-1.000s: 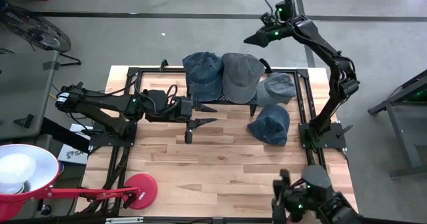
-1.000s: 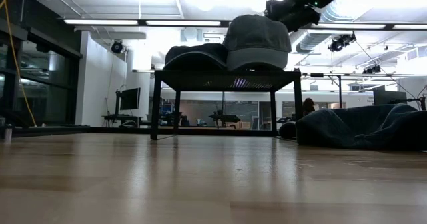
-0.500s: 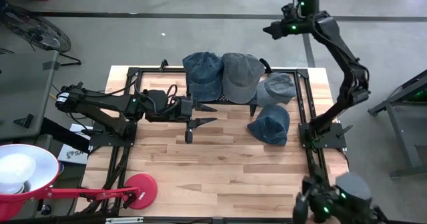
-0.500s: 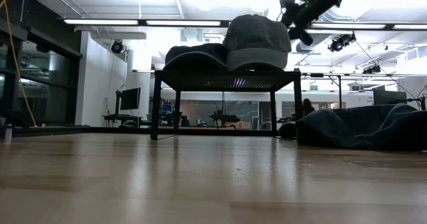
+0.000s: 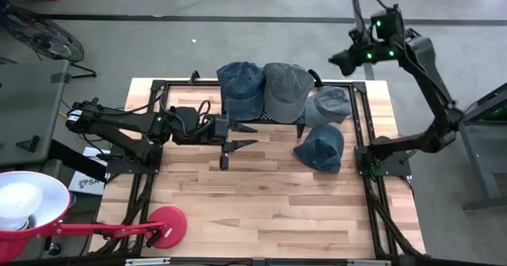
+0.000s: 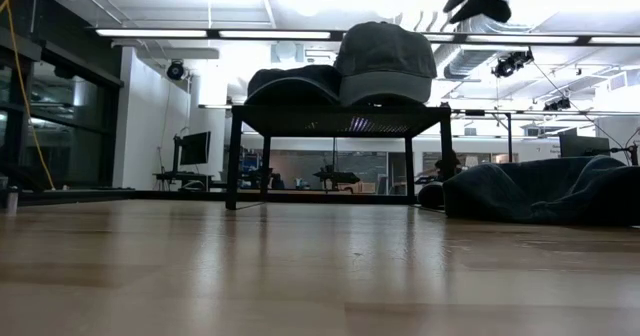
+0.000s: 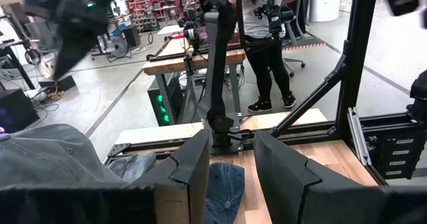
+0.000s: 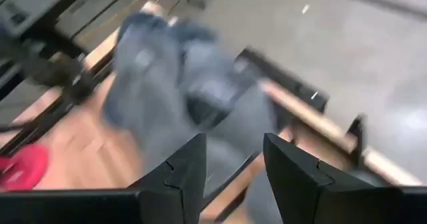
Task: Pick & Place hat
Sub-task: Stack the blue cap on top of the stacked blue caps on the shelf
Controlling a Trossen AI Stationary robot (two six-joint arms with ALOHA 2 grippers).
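Right gripper (image 5: 342, 60) is up in the air past the table's far right corner, holding nothing; its wrist view shows the two fingers (image 8: 183, 171) spread with a clear gap between them. Left gripper (image 5: 226, 149) is held high over the wooden table (image 5: 261, 195), just in front of the black rack (image 5: 273, 117); its fingers (image 7: 193, 167) are parted too, nothing between them.

High view: two caps sit side by side on the rack, a blue denim cap (image 5: 239, 84) and a grey cap (image 5: 287, 88). Two more caps lie on the tabletop to the right of the rack, a grey-blue one (image 5: 329, 104) and a dark blue one (image 5: 321, 147).

Low view adds the height: both rack caps (image 6: 385, 61) ride well above the tabletop, and the dark blue cap (image 6: 545, 191) lies flat.

Left wrist view alone shows a person (image 7: 267, 44) standing beyond the table.
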